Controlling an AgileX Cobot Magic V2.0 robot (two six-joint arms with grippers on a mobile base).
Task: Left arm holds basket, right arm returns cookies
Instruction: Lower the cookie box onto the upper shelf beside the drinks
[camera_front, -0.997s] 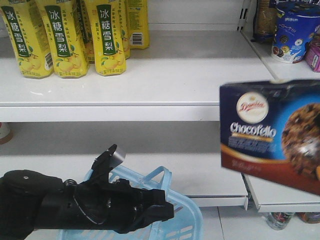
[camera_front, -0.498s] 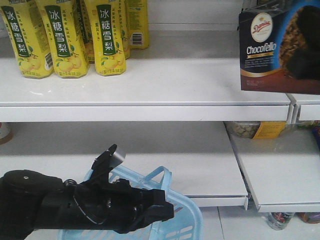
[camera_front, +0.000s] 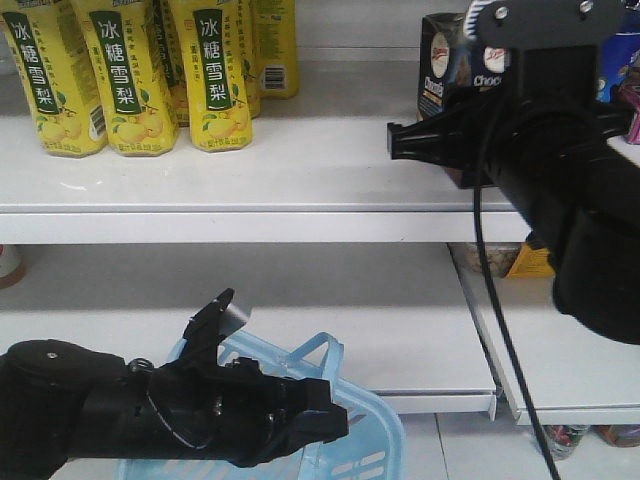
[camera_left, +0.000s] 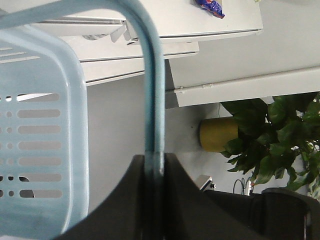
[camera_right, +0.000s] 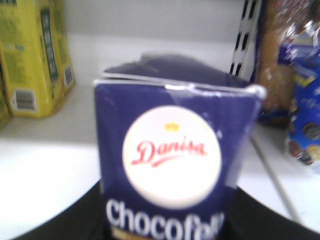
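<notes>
Navy cookies (camera_right: 172, 160) upright; blue basket (camera_front: 355, 430) seemingly tilted.

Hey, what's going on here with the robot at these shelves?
The left hand is clamped on a handle of the light blue basket, holding it low in front of the shelves. The right arm has the Chocofello cookie box in its hand up at the upper shelf, right of the yellow drink bottles. The box is not released yet.

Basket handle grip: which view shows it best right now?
The left wrist view: the handle runs straight down between the left pincer's shut jaws. The front view shows the basket mostly behind the left arm. The right wrist view lacks it.
</notes>
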